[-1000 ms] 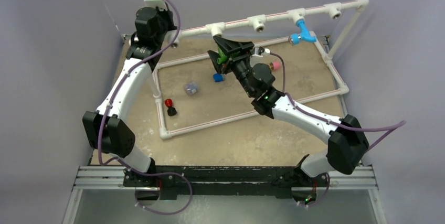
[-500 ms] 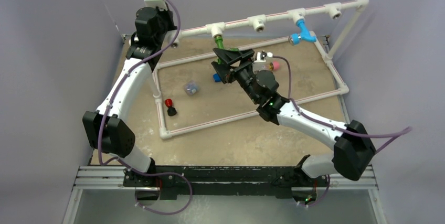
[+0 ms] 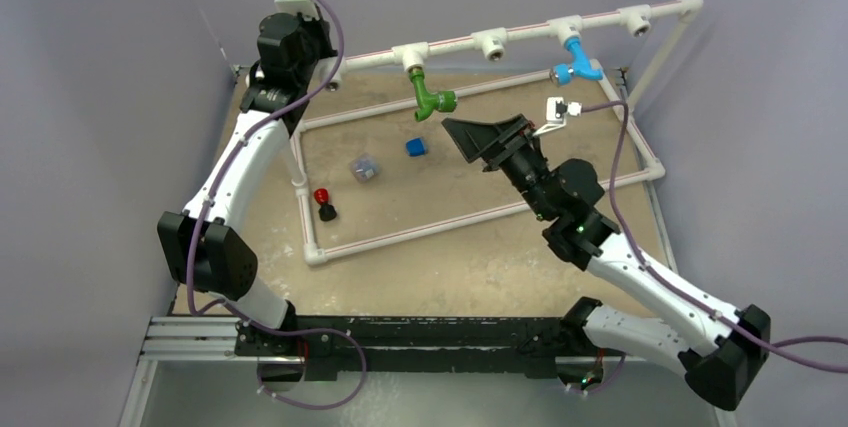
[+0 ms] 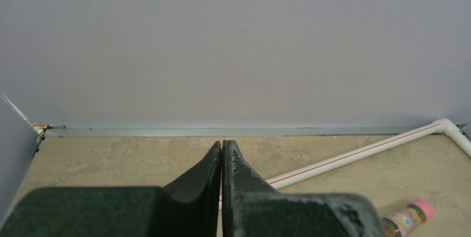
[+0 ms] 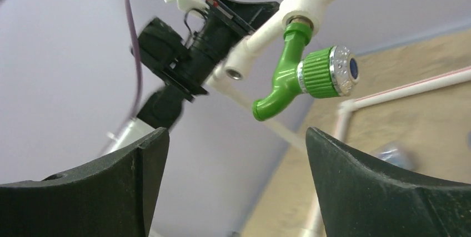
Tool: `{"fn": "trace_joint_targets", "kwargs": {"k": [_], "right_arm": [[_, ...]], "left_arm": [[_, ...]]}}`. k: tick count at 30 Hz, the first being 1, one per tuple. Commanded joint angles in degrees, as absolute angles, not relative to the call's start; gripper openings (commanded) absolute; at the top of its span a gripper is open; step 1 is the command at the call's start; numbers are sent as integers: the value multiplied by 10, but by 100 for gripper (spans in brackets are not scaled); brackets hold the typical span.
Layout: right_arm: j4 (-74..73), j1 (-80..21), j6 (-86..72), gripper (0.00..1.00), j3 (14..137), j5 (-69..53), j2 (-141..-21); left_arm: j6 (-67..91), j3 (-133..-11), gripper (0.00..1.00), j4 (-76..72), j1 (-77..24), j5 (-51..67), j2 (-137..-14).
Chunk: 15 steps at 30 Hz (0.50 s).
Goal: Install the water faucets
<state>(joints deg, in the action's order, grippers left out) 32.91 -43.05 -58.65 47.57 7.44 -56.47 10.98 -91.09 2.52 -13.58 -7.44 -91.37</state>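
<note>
The green water faucet [image 3: 430,97] hangs by its stem from a white T-fitting [image 3: 410,54] on the raised back pipe, spout pointing down. In the right wrist view the green faucet [image 5: 294,76] sits beyond and above the fingers, touching neither. My right gripper [image 3: 478,132] [image 5: 236,131] is open and empty, a little to the right of and nearer than the faucet. The light blue faucet [image 3: 578,59] hangs from a fitting farther right on the same pipe. My left gripper [image 4: 222,144] is shut on nothing, at the back left facing the wall.
A white pipe frame [image 3: 480,212] lies on the tan table. Inside it are a blue cube [image 3: 416,147], a small clear piece [image 3: 364,168] and a red-topped black part [image 3: 324,204]. A pink-capped cylinder [image 4: 408,219] lies near the back pipe.
My right gripper has opened off the green faucet and drawn back to the right and toward the near side. The faucet stays hanging from its fitting. The left arm has not moved.
</note>
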Motion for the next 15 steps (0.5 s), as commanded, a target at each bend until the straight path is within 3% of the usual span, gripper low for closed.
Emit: {"fn": "trace_joint_targets", "kwargs": {"k": [1, 7, 15], "right_arm": [[228, -429, -308, 93, 529, 51, -522], [154, -429, 6, 93, 561, 65, -496], [195, -430, 377, 95, 538, 43, -504]], "left_arm": [[112, -879, 0, 160, -160, -42, -964], [122, -891, 0, 175, -160, -34, -969], [130, -905, 0, 190, -160, -26, -974]]}}
